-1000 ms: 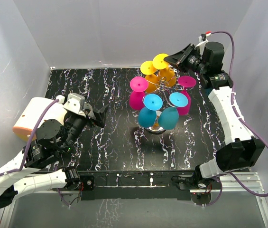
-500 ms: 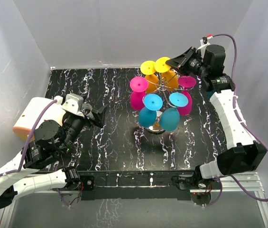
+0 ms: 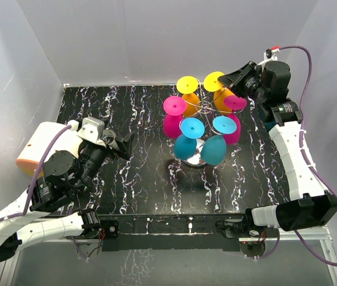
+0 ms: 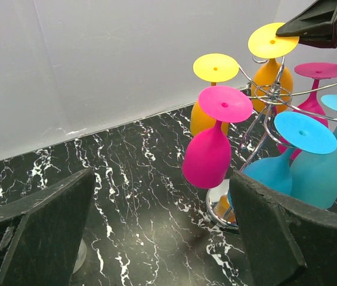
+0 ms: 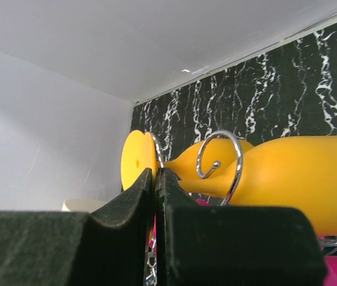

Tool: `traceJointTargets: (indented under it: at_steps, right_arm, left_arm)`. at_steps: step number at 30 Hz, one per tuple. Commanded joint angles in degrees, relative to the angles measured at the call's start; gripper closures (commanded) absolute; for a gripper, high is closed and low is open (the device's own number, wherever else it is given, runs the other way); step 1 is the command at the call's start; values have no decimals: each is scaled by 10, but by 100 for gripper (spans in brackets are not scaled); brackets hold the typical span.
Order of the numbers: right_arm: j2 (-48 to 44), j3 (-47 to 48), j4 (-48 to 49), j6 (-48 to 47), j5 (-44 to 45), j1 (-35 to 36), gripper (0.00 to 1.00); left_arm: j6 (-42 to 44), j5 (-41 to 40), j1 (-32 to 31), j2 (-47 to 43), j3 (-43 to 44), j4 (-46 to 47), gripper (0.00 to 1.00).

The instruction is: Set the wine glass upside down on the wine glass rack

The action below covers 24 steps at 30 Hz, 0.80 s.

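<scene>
Yellow wine glass shifted right, right pincer beside foot

You're looking at smooth matt plastic on each wine glass, a shiny chrome-wire wine glass rack, a marble-look bench.

Left hand spread wide; right hand pinched closed.

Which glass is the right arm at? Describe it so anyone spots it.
Find the silver wire rack mid-table, hung with coloured glasses. Two on its far side are yellow: skip the left yellow glass; it's the right yellow glass, its foot at the shut right gripper.
</scene>
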Motion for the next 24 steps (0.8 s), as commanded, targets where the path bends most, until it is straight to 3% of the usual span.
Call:
traceJointTargets:
  at_steps: [1, 24]
  right_arm:
    - [-11, 4, 23, -25, 50, -2, 100]
    - [35, 28, 45, -30, 66, -2, 100]
  left_arm:
    - [0, -7, 1, 1, 0, 10, 7]
    - [-1, -10, 1, 9, 10, -1, 6]
